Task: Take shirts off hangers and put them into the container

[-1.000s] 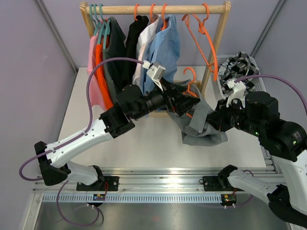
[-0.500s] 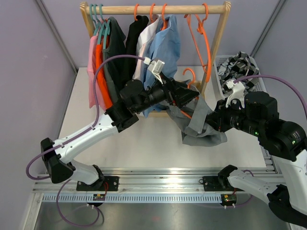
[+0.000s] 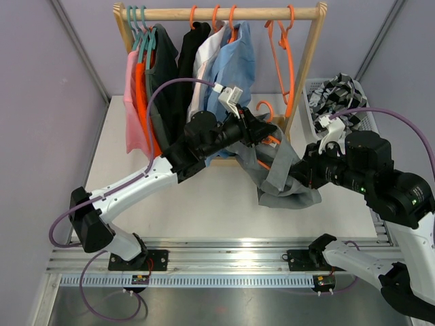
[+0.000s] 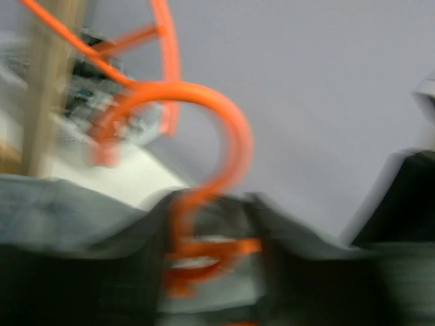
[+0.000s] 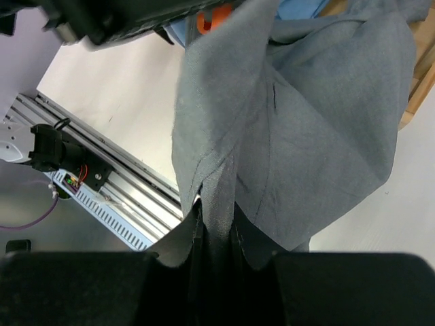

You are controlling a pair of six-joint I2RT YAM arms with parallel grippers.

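You had the right pincer point(image 5: 217, 234) clamped on the grey shirt point(image 5: 306, 122) stretched ahead of it, probably for tension. The orange hanger point(image 4: 228, 129) sat inside the left pincer point(image 3: 265, 136), but it was too blurry to tell how closed.

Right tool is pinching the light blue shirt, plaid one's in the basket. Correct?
Wrong shirt. The right tool is pinching the grey shirt, not the light blue one, which hangs on the rack. The right wrist view shows grey cloth between its fingers. The plaid shirt is in the basket.
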